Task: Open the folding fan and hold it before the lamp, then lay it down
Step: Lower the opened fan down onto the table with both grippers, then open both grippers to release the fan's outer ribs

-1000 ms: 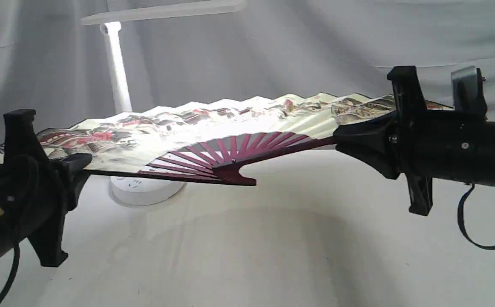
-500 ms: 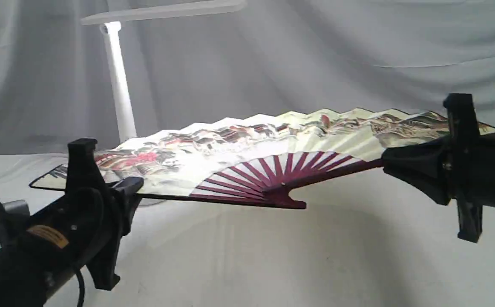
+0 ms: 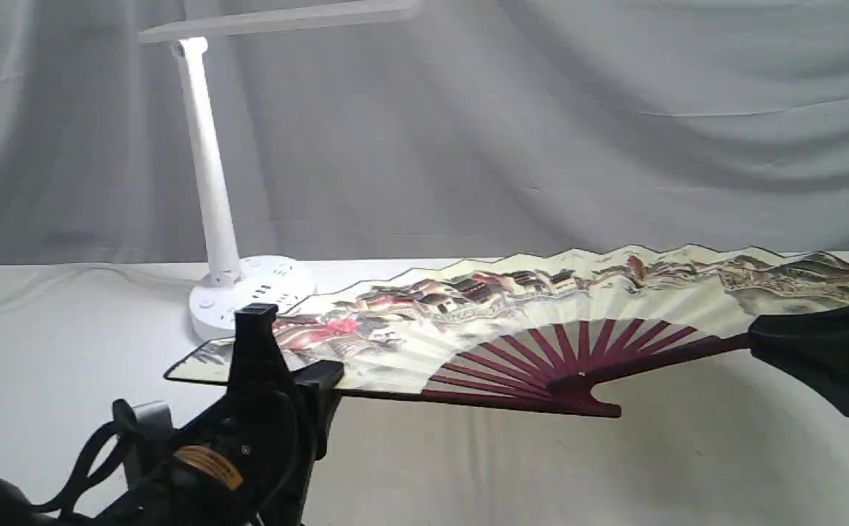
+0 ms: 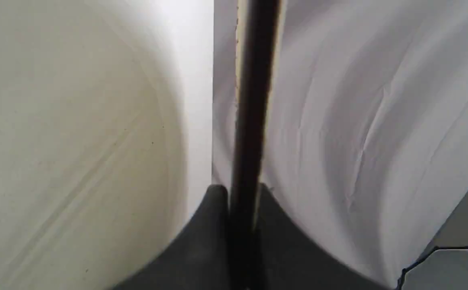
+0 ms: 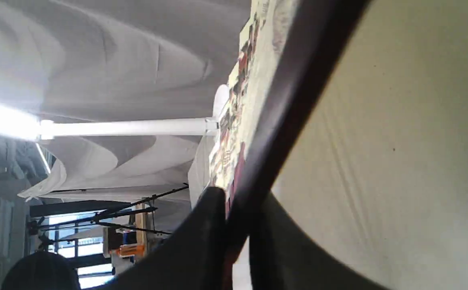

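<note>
The folding fan (image 3: 512,321) is spread wide and held nearly flat a little above the white cloth, its painted face up and its maroon ribs meeting at the pivot (image 3: 578,383). My left gripper (image 3: 322,380) is shut on the fan's left guard; that guard shows as a dark bar (image 4: 252,100) between the fingers. My right gripper (image 3: 757,343) is shut on the right guard (image 5: 294,100). The lamp (image 3: 209,161) stands behind the fan's left end, its round base (image 3: 253,296) uncovered and its bar head (image 3: 278,18) overhead.
A white cloth (image 3: 468,467) covers the table and a grey drape (image 3: 578,124) hangs behind. The lamp's lit stem (image 5: 129,127) shows in the right wrist view, with a window and stands (image 5: 109,237) far off.
Both arms have carried the open fan down and to the right, away from the lamp. The lamp's base, covered by the fan before, now shows.
</note>
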{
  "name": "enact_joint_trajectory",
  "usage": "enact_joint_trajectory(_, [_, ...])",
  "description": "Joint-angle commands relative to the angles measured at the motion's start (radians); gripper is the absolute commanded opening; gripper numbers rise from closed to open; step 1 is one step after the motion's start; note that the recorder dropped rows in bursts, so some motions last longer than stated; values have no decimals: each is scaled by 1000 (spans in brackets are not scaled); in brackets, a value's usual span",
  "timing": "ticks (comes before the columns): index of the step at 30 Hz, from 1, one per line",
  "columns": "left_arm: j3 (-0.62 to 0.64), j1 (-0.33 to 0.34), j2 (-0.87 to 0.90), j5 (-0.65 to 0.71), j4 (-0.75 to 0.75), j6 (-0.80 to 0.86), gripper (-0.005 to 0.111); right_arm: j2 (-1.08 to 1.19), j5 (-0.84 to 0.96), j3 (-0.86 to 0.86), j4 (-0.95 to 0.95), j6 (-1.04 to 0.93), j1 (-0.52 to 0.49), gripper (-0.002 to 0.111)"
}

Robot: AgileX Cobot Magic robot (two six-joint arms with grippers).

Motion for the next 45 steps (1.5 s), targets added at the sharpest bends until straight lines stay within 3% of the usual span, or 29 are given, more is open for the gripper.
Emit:
enact_joint_trajectory(1, [-4, 4, 15, -49, -70, -19, 0, 42, -50, 2, 14, -38, -22, 0])
enact_joint_trajectory(12, [-4, 6, 30, 55, -134, 12, 0, 154, -68, 2, 18, -88, -20, 0])
enact_joint_trajectory(27, [-4, 6, 49, 61, -130, 7, 4, 204, -81, 2, 13, -94, -20, 0])
enact_joint_trajectory(31, [-4, 6, 49, 61, -142, 7, 8, 204, -86, 2, 20, -95, -20, 12])
enact_joint_trajectory(36, [-4, 6, 49, 61, -160, 9, 18, 204, -104, 2, 20, -96, -20, 27])
enact_joint_trajectory(40, [-4, 6, 49, 61, -160, 15, 30, 204, -106, 2, 20, -99, -20, 29])
enact_joint_trajectory(45, [-4, 6, 49, 61, -165, 51, 55, 204, -104, 2, -2, -101, -20, 29])
